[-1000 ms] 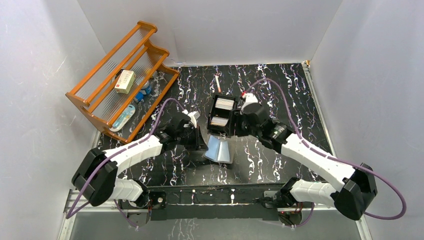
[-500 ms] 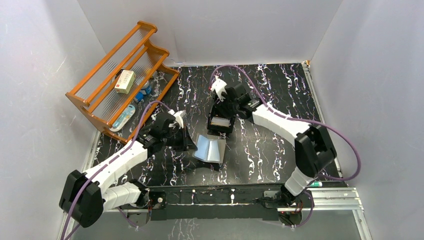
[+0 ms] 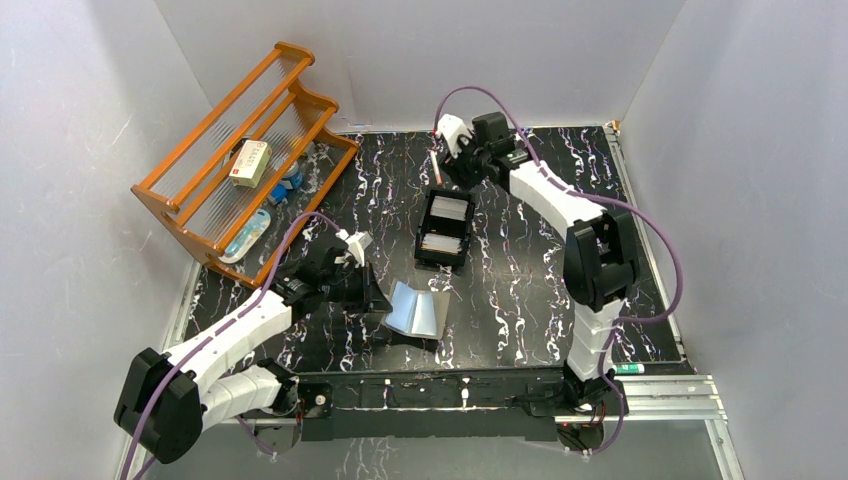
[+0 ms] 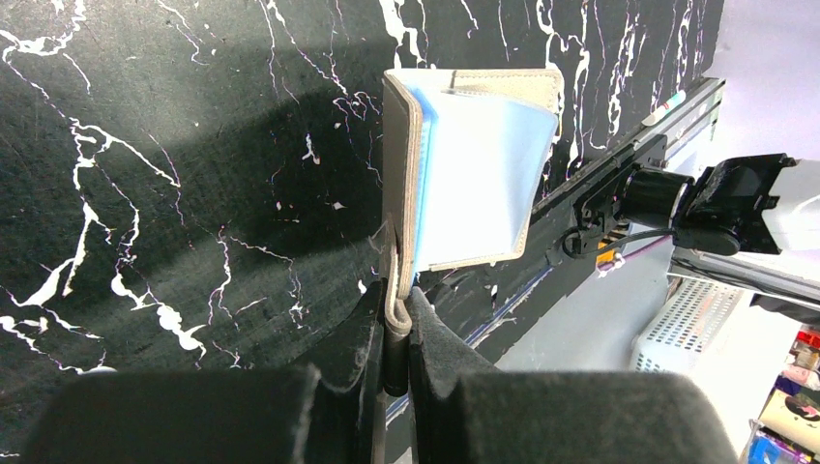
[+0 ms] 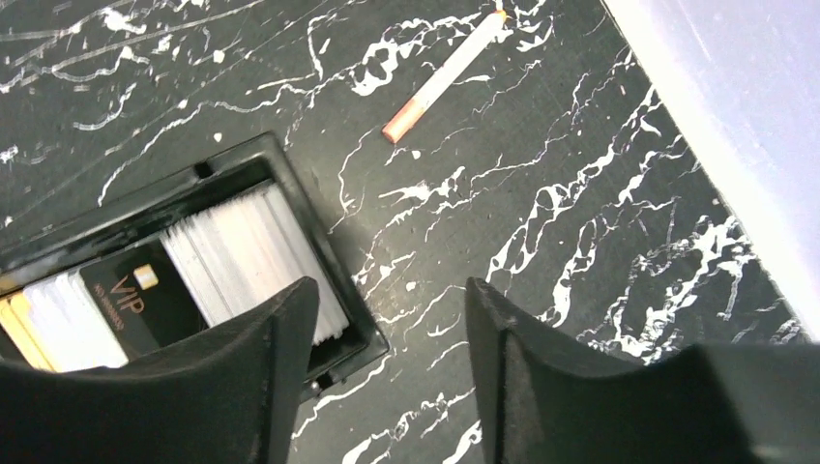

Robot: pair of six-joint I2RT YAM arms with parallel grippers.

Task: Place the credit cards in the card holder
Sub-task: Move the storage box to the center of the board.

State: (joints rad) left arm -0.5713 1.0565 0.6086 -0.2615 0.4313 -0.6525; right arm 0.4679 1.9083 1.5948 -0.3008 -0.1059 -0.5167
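Note:
The card holder (image 3: 418, 310) is held half open above the table, grey-brown outside and pale blue inside (image 4: 479, 164). My left gripper (image 3: 378, 297) is shut on its lower edge (image 4: 395, 307), the fingers pinching the folded rim. The credit cards (image 3: 447, 225) sit in a black tray (image 3: 432, 258) behind the holder; in the right wrist view I see white cards (image 5: 251, 253), a black VIP card (image 5: 131, 295) and a yellowish one (image 5: 14, 329). My right gripper (image 3: 462, 168) hovers open and empty past the tray's far corner (image 5: 392, 300).
A thin white stick with an orange tip (image 5: 445, 75) lies on the table near the back wall (image 3: 435, 165). A wooden rack (image 3: 300, 100) with a cream box (image 3: 250, 162) stands at the back left. White walls enclose the table.
My right arm has swung from the tray to the back of the table, its jaws now closing. The left gripper has drawn the card holder a little nearer and to the left.

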